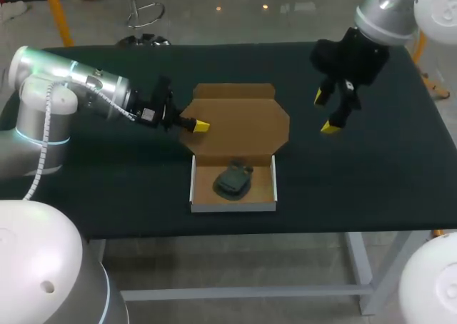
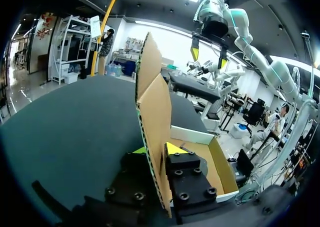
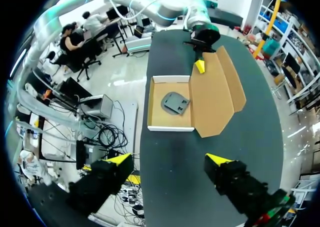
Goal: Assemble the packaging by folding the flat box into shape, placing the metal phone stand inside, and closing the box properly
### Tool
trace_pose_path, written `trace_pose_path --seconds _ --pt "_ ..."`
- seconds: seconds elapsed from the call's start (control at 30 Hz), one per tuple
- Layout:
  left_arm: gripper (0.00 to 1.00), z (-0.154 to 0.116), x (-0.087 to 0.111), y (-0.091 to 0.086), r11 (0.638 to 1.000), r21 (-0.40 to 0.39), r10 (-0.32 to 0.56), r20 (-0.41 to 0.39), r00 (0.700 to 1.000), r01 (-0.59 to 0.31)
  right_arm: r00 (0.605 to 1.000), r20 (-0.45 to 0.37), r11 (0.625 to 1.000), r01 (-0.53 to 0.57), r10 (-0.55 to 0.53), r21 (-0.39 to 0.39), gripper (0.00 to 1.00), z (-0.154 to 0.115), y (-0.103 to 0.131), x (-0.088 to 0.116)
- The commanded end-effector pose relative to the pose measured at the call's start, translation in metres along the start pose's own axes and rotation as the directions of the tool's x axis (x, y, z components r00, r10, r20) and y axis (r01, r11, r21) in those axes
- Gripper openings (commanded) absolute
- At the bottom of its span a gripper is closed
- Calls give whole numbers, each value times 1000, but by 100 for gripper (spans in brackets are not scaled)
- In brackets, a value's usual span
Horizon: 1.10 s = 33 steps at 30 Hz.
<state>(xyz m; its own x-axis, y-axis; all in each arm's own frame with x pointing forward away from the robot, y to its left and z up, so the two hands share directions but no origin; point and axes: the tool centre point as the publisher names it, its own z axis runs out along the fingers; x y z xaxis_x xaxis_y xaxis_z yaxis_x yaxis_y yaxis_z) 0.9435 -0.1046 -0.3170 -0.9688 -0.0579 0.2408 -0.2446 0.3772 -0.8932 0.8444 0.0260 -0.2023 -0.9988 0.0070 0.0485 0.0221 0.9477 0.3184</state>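
Observation:
The cardboard box's white-walled tray (image 1: pixel 233 207) sits near the table's front, with the dark metal phone stand (image 1: pixel 233 181) lying inside it. The brown lid (image 1: pixel 239 120) lies open behind the tray. My left gripper (image 1: pixel 200 126) comes in from the left at the lid's left edge. In the left wrist view the lid (image 2: pixel 152 102) passes between its fingers, and the left gripper (image 2: pixel 159 149) is shut on it. My right gripper (image 1: pixel 332 113) hangs open above the table, to the right of the lid. From there the right gripper (image 3: pixel 169 159) looks down on the tray (image 3: pixel 170 128), stand (image 3: pixel 176 103) and lid (image 3: pixel 215 92).
The dark green table (image 1: pixel 371 174) reaches wide on both sides of the box. Its front edge runs just in front of the tray.

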Motion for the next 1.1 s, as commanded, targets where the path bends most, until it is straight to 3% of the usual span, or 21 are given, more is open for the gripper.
trace_pose_path --seconds 0.03,0.07,0.7,1.1 --pt "5 -1 -1 0 1000 5 12 -8 1000 -12 1000 -5 1000 0 0 3 100 -1 1 0" --pt "0 -1 -1 0 1000 6 15 -8 1000 -15 1000 -5 1000 0 0 3 100 -1 1 0" --pt "0 -1 1 0 999 12 42 -12 999 -42 1000 4 1000 12 -12 -6 100 -6 4 5" --pt "0 -1 1 0 999 12 42 -12 999 -42 1000 7 1000 12 -12 16 100 -11 20 -7"
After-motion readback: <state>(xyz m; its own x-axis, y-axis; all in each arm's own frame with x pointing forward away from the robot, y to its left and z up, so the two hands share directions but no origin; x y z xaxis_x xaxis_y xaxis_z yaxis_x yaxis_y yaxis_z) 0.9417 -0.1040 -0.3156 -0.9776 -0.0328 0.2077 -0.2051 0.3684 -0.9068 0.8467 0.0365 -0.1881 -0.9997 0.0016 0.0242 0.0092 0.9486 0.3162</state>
